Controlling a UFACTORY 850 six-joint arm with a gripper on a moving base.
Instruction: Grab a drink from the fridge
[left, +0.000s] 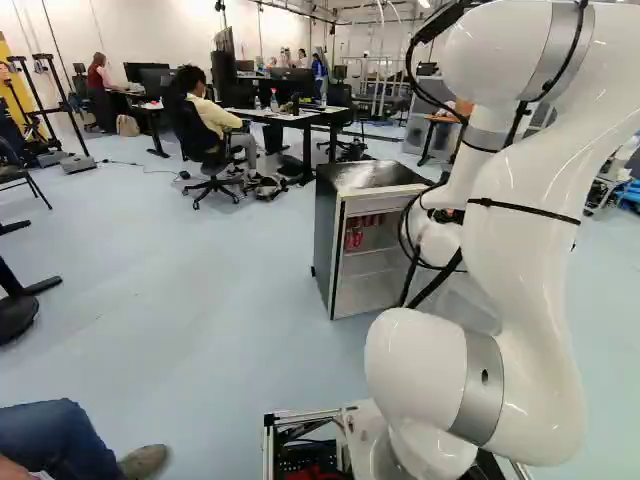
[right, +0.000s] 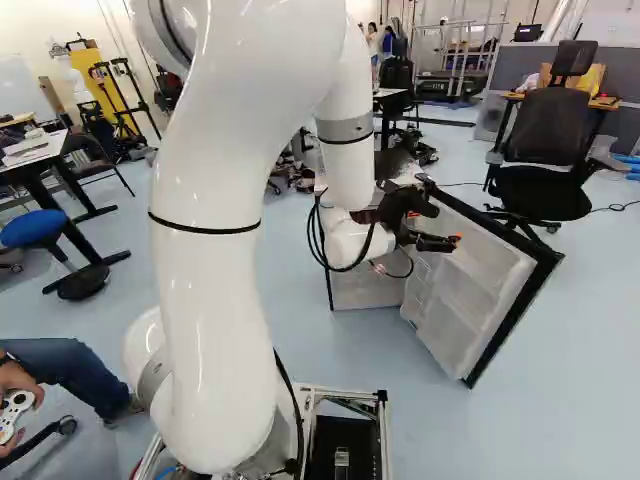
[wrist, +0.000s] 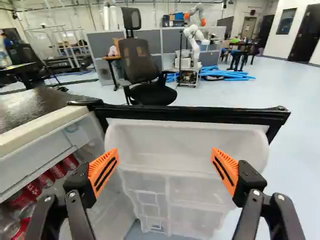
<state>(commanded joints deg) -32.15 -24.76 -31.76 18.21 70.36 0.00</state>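
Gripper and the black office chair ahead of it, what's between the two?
The open fridge door, its white bins facing the gripper, stands between it and the office chair; both the wrist view and the right base view show this.

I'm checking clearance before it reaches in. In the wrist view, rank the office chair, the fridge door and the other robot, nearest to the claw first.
1. Door: just ahead of the open claw.
2. Chair: beyond the door.
3. Another robot: farther back, past the chair.
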